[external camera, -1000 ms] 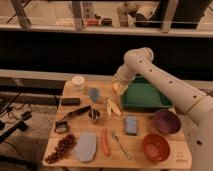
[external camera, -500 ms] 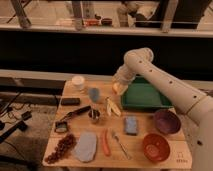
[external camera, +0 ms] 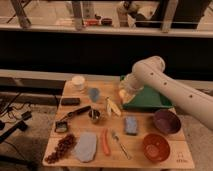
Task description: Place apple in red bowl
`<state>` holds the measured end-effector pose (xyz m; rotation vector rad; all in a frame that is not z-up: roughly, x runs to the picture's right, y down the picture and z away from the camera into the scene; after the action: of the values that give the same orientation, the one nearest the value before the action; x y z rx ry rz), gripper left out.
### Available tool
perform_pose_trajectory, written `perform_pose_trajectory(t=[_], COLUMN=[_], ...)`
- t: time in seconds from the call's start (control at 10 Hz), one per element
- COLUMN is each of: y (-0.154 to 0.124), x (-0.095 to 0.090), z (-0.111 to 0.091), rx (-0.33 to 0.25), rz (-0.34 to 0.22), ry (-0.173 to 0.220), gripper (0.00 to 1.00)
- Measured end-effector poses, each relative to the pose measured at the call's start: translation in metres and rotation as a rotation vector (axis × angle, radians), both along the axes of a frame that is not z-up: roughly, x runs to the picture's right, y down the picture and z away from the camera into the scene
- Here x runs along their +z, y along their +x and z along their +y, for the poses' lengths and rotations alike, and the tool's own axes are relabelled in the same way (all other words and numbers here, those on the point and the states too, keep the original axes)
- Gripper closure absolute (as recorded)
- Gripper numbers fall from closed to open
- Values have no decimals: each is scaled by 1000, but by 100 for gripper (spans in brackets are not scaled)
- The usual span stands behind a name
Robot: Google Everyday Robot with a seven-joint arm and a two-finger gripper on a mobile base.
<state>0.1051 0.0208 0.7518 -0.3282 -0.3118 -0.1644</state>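
One gripper, mine, hangs high at the left edge of the green tray, near the back of the wooden surface; whether it is wide or narrow I cannot tell. The apple shows as a small yellowish round form right at the gripper. Nothing else can be made out in the green tray. The purple bowl lies to the front right. The red bowl sits nearer the front edge, holding nothing visible, well apart from the apple.
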Motion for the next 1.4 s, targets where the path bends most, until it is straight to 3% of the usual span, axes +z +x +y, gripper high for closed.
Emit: perform_pose_trajectory(t=[0.3,0.9,1.4], y=[6,60,66], x=[-30,-62,-93], z=[28,82,119], rx=[1,74,133], rz=[30,134,173], ry=[9,-49,-69], gripper=[86,86,86])
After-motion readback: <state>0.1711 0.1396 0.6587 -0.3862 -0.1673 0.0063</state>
